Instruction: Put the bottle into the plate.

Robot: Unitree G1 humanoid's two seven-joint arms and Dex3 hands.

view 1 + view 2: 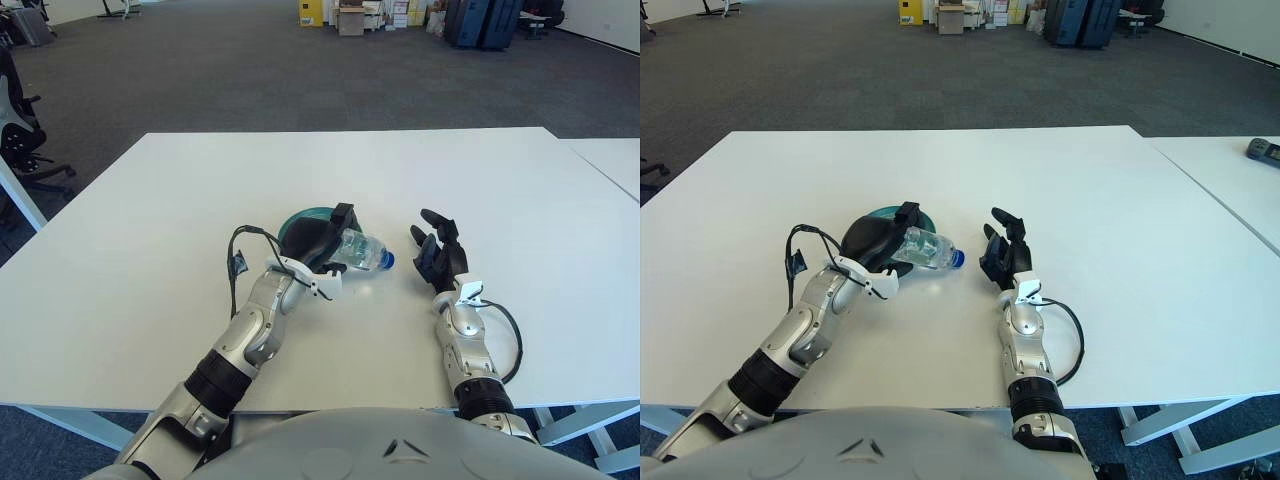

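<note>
On the white bench (150, 230) I see the teal plate (300, 217), mostly hidden behind my left hand (318, 243). That hand's fingers are wrapped round a clear water bottle (362, 250) lying on its side (blue cap pointing right), at the plate's right edge. My right hand (438, 256) shows just right of the cap, fingers spread and holding nothing.

White table (520, 190), office chair (18, 120)

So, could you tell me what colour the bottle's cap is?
Blue cap, clearest in the left eye view.
</note>
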